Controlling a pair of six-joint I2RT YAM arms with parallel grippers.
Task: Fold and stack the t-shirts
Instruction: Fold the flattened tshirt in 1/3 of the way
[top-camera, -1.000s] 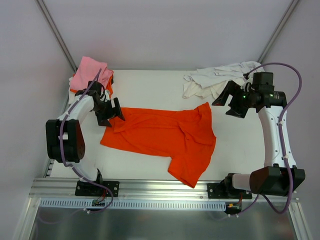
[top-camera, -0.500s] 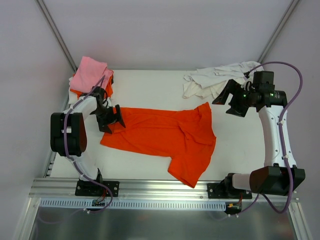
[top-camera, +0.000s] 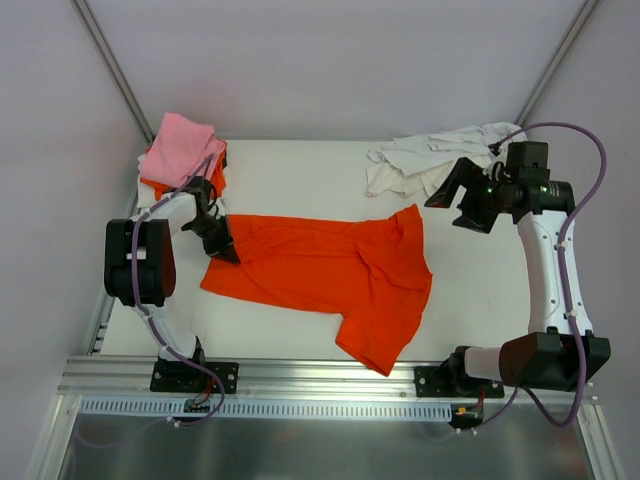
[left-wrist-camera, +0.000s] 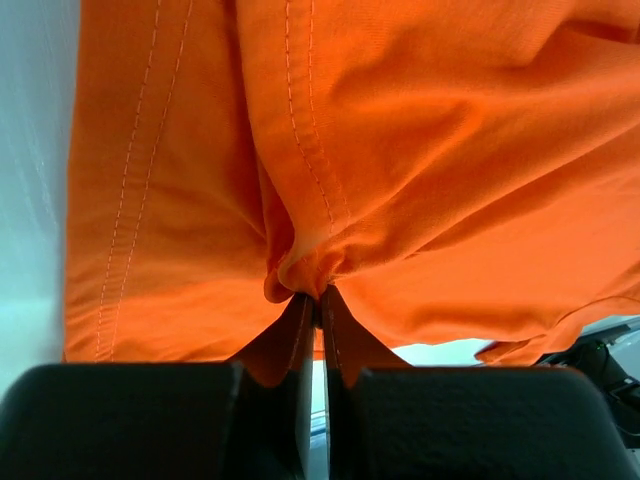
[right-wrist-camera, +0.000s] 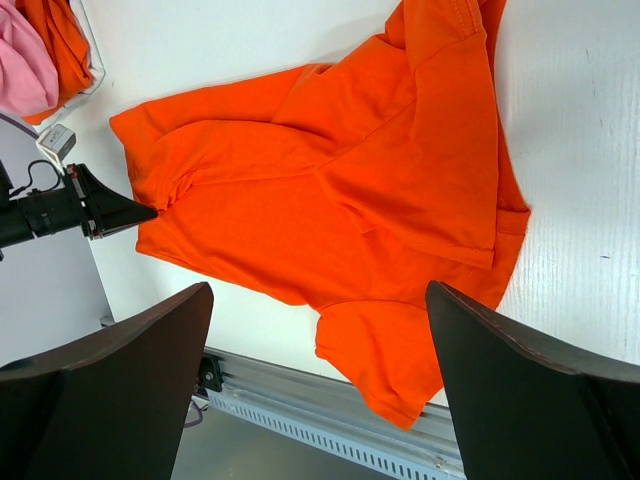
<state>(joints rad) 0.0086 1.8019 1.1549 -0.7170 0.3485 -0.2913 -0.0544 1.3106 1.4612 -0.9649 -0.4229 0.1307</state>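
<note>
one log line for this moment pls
left gripper: jaws shut on orange t-shirt edge | right gripper: jaws open, empty | pink t-shirt: stacked far left | white t-shirts: crumpled far right

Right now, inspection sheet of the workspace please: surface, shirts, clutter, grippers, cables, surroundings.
Surface: white table, bare parts look clean.
Job's things: spread orange t-shirt lies crumpled at centre, not folded. A pink t-shirt sits on a folded orange t-shirt at the far left corner. A white shirt heap lies unfolded at far right; how many shirts it holds cannot be told.
Clutter: nothing seen.
Grippers: left gripper shut on the spread orange t-shirt's left edge. Right gripper open, empty, raised near the white shirt heap.
Cables: a purple cable runs along each arm, off the cloth.
Surroundings: grey walls, metal rail at near edge.
</note>
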